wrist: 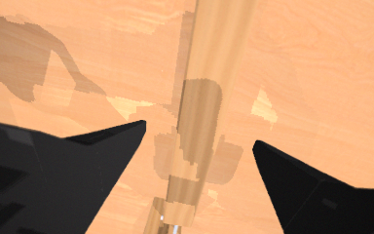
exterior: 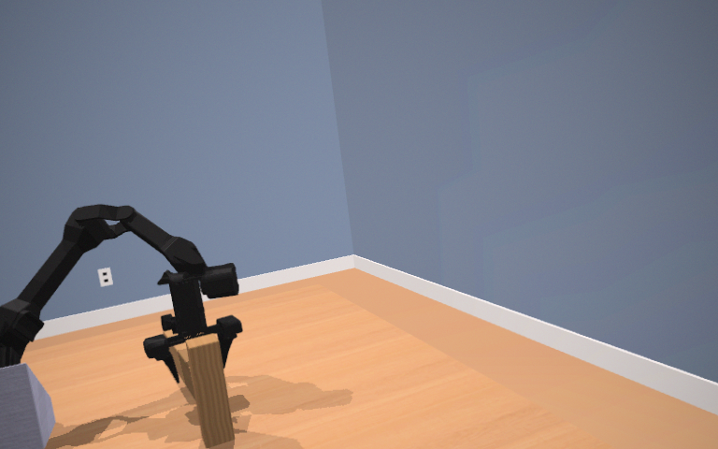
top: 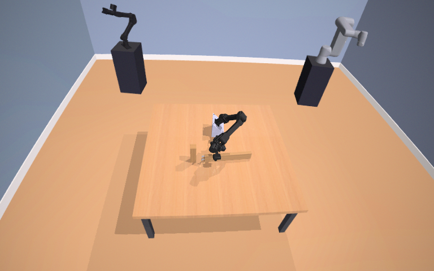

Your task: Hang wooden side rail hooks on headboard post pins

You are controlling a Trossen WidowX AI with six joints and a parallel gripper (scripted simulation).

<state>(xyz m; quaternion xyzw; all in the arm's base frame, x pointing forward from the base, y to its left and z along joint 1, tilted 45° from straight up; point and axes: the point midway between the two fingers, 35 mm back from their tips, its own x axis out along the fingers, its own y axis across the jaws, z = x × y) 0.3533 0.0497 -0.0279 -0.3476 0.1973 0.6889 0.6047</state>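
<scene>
The wooden side rail [top: 238,156] [wrist: 219,49] lies on the table with its hook end toward the post. Its steel hooks [top: 203,158] show at that end, with a gap between them and the post. The headboard post [top: 192,153] [exterior: 211,391] stands upright on the table, left of the rail in the top view. Its slot and pins are not clear in the top and exterior views. My gripper [exterior: 201,374] [wrist: 200,135] is open and points down near the rail's hook end. In the wrist view the rail runs between the fingers, with space on both sides. The fingers hold nothing.
The arm's pale base plate [top: 217,130] stands on the table [top: 172,195] behind the rail. A black arm [top: 130,27] and a grey arm [top: 339,38] stand on dark pedestals beyond the table.
</scene>
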